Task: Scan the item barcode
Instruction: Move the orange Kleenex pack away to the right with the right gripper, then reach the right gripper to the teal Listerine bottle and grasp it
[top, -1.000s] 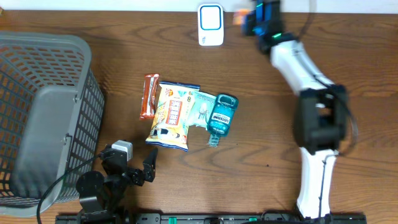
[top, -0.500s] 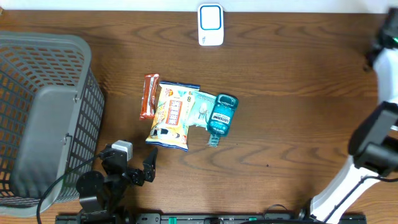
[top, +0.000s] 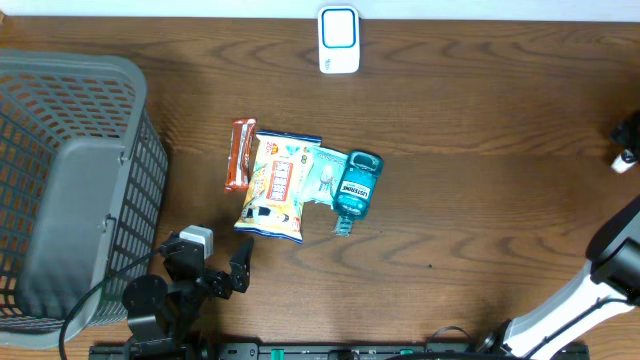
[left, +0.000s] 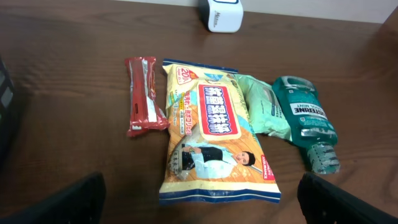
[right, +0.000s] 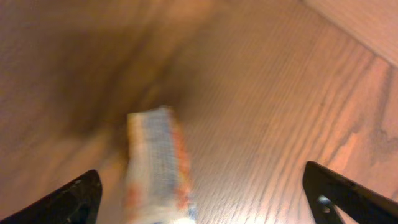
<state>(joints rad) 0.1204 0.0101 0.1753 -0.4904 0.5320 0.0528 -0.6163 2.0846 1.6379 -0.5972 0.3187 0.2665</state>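
A small white and orange packet (right: 158, 168) shows blurred in the right wrist view, below and between the wide-apart fingers of my right gripper (right: 205, 196), touching neither; the gripper is open. In the overhead view only part of the right arm (top: 610, 265) shows at the far right edge, and the packet is out of that frame. The white and blue scanner (top: 339, 40) stands at the table's far edge. My left gripper (left: 199, 208) is open at the near edge, just short of the yellow snack bag (left: 214, 134).
A red snack bar (top: 240, 155), the yellow bag (top: 277, 187), a pale green pack (top: 325, 175) and a teal mouthwash bottle (top: 356, 185) lie together mid-table. A grey mesh basket (top: 70, 190) fills the left side.
My right arm swung from beside the scanner to the far right edge. Its gripper went from shut on the small packet to open. The left arm has not moved.
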